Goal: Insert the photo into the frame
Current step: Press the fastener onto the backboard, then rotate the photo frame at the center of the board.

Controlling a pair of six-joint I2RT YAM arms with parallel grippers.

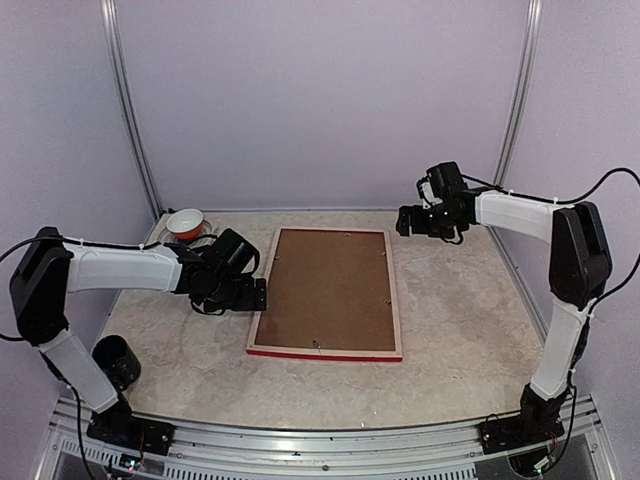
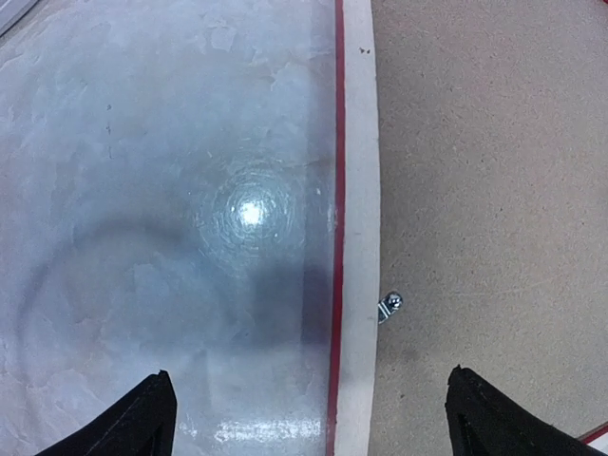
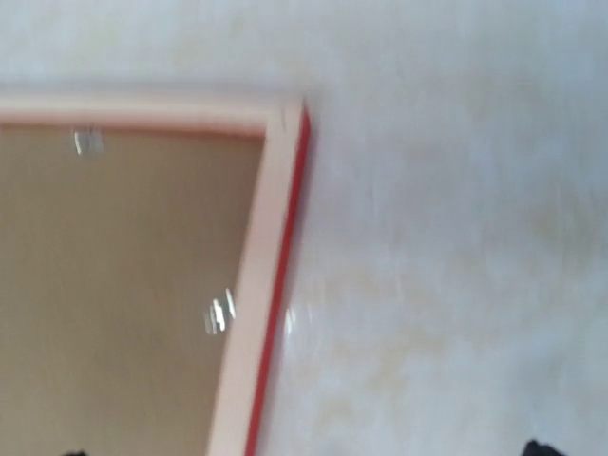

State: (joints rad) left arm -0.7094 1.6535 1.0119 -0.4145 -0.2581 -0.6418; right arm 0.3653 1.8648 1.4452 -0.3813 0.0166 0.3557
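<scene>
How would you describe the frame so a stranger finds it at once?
Look at the middle of the table. The frame lies there back up, a brown board inside it. Nothing else there is a large flat rectangle with a red edge.

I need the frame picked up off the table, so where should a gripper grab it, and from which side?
Probably the left long rail of the frame, approached from above on the left. The frame lies flat, back up, so only that narrow pale rail at its outer edge offers something to pinch. The open left gripper hovers astride it.
</scene>
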